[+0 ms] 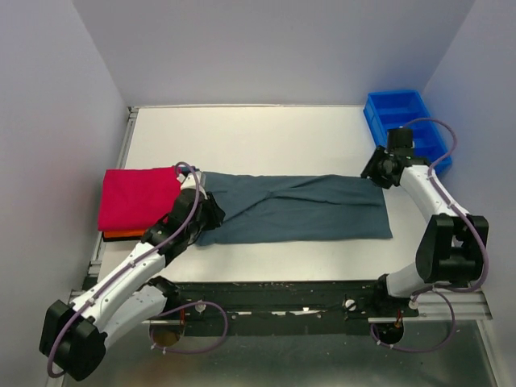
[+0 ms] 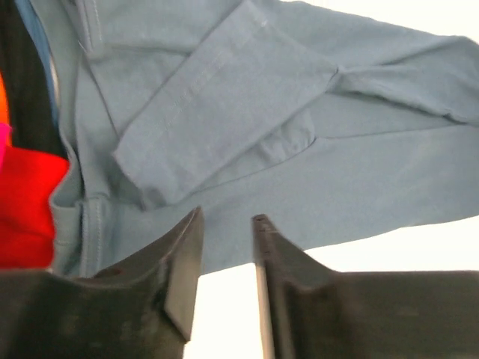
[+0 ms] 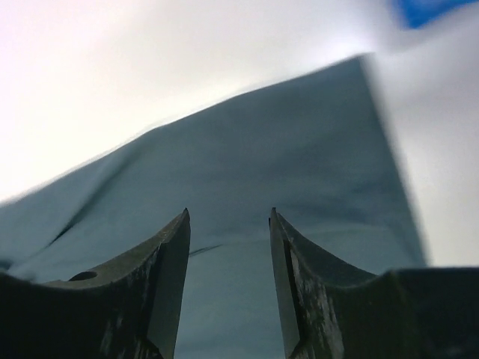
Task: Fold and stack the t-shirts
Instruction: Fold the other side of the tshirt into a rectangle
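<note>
The slate grey-blue t-shirt (image 1: 298,208) lies as a long folded strip across the middle of the table, a sleeve folded over it (image 2: 217,105). The crimson-pink t-shirt (image 1: 139,198) lies folded at the left, on top of the orange t-shirt (image 1: 122,235), of which only an edge shows. My left gripper (image 1: 211,216) is open and empty over the grey-blue shirt's left near edge (image 2: 227,219). My right gripper (image 1: 372,171) is open and empty over the shirt's right end (image 3: 228,215); the cloth fills only the middle and lower part of the right wrist view.
A bright blue plastic tray (image 1: 405,121) with compartments stands at the back right, close behind the right arm. White table (image 1: 258,137) lies behind the shirts. White walls enclose left, back and right sides.
</note>
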Motion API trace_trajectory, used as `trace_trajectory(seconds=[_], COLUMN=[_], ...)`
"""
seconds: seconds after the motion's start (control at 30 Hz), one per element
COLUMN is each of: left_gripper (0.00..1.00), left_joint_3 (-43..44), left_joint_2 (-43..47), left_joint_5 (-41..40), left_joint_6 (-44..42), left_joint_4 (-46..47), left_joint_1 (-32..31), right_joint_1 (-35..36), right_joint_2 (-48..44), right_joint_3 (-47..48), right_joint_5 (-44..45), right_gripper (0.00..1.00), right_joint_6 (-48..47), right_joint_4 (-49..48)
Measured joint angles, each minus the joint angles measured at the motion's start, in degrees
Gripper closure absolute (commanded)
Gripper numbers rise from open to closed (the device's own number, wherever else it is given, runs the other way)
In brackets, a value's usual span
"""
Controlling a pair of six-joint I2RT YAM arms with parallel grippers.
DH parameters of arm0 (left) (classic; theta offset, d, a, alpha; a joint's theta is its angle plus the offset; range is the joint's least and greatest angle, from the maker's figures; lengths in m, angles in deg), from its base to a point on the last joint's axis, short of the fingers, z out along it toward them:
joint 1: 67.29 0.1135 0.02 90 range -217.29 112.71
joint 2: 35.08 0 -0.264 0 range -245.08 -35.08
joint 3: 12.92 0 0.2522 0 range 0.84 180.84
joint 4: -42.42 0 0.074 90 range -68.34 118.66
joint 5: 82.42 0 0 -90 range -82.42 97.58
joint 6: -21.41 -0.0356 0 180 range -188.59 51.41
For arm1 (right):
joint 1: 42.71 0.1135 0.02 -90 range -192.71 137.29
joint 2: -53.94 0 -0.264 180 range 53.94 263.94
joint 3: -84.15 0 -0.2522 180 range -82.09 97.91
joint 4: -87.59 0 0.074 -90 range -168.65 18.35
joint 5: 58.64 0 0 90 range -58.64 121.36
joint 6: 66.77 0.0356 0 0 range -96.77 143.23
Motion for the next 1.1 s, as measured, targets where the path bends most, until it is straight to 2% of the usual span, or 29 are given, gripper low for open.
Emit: trace_trajectory(seconds=[0.1, 0.23, 0.47, 0.57, 0.83, 0.97, 1.1], left_gripper=[0.47, 0.5, 0.5, 0.5, 0.48, 0.46, 0.45], left_joint_3=[2.3, 6.7, 13.9, 18.8, 27.1, 27.7, 28.3], left_joint_2=[0.9, -5.2, -18.4, -26.7, -41.2, -46.3, -50.0], left_joint_5=[-0.9, -2.6, -1.7, -0.5, 1.4, 2.3, 1.8], left_joint_6=[0.2, 0.1, 1.5, 2.3, 2.5, 3.0, 3.2], left_joint_4=[-1.1, -0.9, 4.0, 6.0, 5.9, 5.5, 3.5], left_joint_1=[0.0, 1.4, 11.6, 15.4, 17.0, 17.0, 17.0], right_joint_1=[8.4, 19.0, 31.0, 33.8, 38.8, 39.8, 40.1], right_joint_2=[-0.7, 1.4, 14.4, 20.0, 36.5, 41.8, 43.1], right_joint_3=[-0.4, 0.6, 13.2, 18.8, 33.9, 36.0, 36.0], right_joint_5=[-3.7, -9.4, -14.9, -16.1, -20.0, -21.0, -21.6], right_gripper=[0.45, 0.45, 0.47, 0.48, 0.48, 0.5, 0.58], right_joint_6=[-0.2, 0.4, 1.5, 2.0, 4.2, 5.4, 5.7], right_joint_4=[-3.5, -7.1, -10.8, -12.1, -14.7, -14.7, -14.5])
